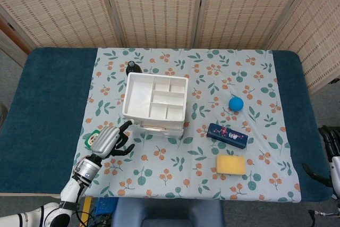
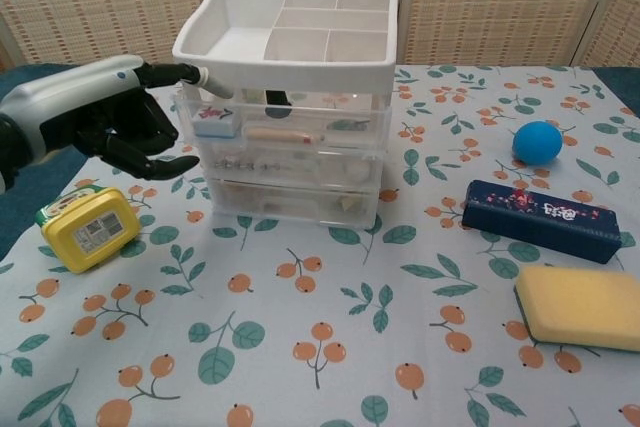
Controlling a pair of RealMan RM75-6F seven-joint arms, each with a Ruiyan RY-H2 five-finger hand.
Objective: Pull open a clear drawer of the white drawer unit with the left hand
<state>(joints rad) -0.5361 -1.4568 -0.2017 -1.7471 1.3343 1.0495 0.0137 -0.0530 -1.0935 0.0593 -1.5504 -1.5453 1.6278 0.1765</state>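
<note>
The white drawer unit stands mid-table with an open-top tray above three clear drawers, the top one slightly pulled out; it also shows in the head view. My left hand hovers at its front left corner, level with the top drawer. One finger is stretched out and its tip touches the unit just under the tray's rim; the other fingers curl loosely and hold nothing. The head view shows the left hand in front of the unit's left side. Only a sliver of the right hand shows at the far right edge.
A yellow box lies below the left hand on the patterned cloth. To the right are a blue ball, a navy case and a yellow sponge. A black bottle stands behind the unit.
</note>
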